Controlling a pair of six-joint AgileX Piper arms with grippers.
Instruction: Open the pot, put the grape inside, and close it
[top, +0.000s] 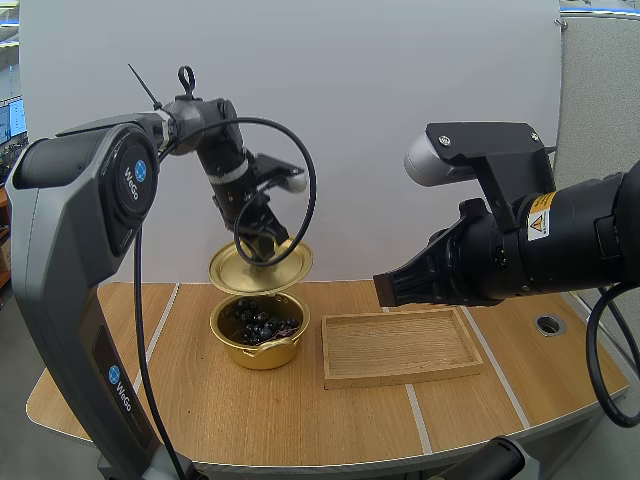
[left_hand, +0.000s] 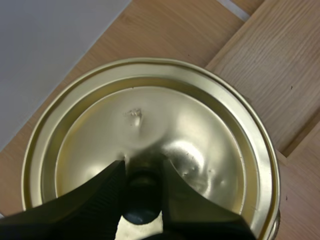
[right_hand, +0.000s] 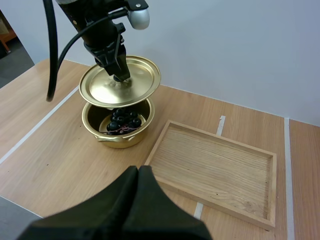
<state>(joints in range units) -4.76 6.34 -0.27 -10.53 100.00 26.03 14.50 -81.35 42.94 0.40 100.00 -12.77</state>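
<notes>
The right gripper (top: 384, 290) looms closest, hanging in the air above the near end of the wooden tray (top: 400, 346), its two black fingers pressed together into one dark wedge with nothing between them; the tray lies flat on the table (top: 250, 420), just to the right of the pot (top: 262, 353); the pot stands uncovered, and the bunch of grapes (top: 262, 322) sits inside it, dark berries heaped on the bottom; the left gripper (left_hand: 142, 165) reaches down from above and pinches the dark knob (left_hand: 142, 192) at the centre of the lid (left_hand: 200, 125); the gold lid hangs tilted just over the pot's mouth, not seated on the rim, with the grapes showing beneath its near edge.
</notes>
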